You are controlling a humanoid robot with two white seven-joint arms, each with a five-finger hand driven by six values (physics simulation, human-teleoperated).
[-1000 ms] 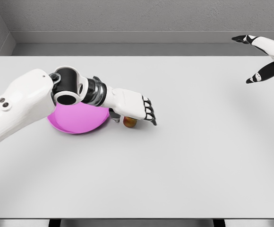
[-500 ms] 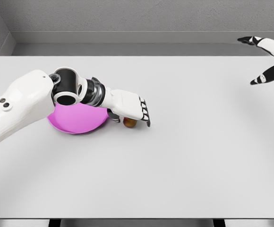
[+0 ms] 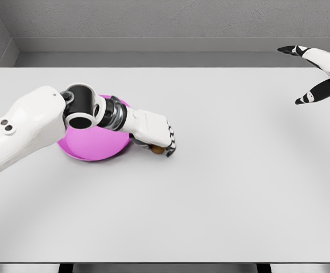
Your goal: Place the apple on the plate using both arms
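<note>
Down onto the apple has come the left robot hand, fingers curled over it. It sits on the worktop, touching the pink plate, just left of the table's middle. Right robot hand floats open by the far right corner.

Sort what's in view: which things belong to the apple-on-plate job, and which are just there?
Job:
apple, mostly hidden under the left hand
pink plate, beside the apple
right hand, open, raised at far right

Just there:
white table
</note>
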